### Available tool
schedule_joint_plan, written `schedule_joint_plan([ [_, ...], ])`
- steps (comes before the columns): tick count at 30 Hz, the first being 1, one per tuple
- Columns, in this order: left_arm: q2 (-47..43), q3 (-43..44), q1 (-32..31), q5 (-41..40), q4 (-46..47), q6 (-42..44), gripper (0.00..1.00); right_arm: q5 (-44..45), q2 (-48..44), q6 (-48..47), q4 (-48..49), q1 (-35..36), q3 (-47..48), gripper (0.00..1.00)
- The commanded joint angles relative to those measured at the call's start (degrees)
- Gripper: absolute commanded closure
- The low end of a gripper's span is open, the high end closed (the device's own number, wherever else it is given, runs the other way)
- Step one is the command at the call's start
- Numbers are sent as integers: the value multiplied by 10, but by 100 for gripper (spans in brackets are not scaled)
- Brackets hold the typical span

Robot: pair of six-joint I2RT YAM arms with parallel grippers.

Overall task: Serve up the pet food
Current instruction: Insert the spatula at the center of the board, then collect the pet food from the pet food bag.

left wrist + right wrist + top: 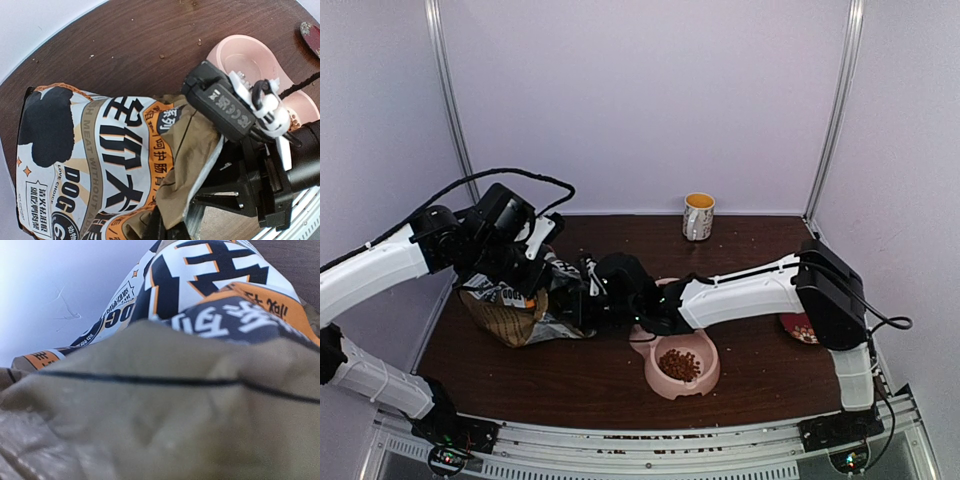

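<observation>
Starting nearest: finding the small, round, reddish-brown dry kibble pellets (680,365) heaped in the near compartment of the pink double plastic bowl (665,392), right of centre on the dark brown wooden table (570,375). Seeing the far compartment bare in the left wrist view.

Judging the pellets light, hard and loose, apt to roll and scatter. Not taking them singly, then, but pouring from a bag or shifting the bowl by its rim. Noting no long axis in a round pellet. Reading the heap as a low mound filling that one compartment, with the bowl's two compartments running near to far.

Moving left and slightly farther: meeting the crumpled brown paper bag with white, black and orange print (505,312), tipped over on the table. Reading its long axis as left to right, mouth pointing right toward the bowl. Judging it soft and crinkly, likely to sag.

- Pinching it from above with the left gripper (542,262), jaws closed tight on the paper.
- Nipping the brown lip at the mouth with the right gripper (590,295), jaws narrow, going by the left wrist view.
- Getting only bag, no fingers, in the right wrist view.

Passing a small round patterned dish (800,328) at the right edge. Ending farthest at the white and yellow ceramic mug (698,216), standing upright near the back wall.
</observation>
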Motion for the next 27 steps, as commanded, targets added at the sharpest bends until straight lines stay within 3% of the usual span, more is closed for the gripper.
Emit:
schedule_joint_plan([
  [1, -24, 17, 0, -16, 77, 4, 100, -13, -52, 9, 37, -3, -16, 100],
  [27, -26, 16, 0, -25, 77, 4, 100, -46, -132, 95, 169, -27, -122, 100],
])
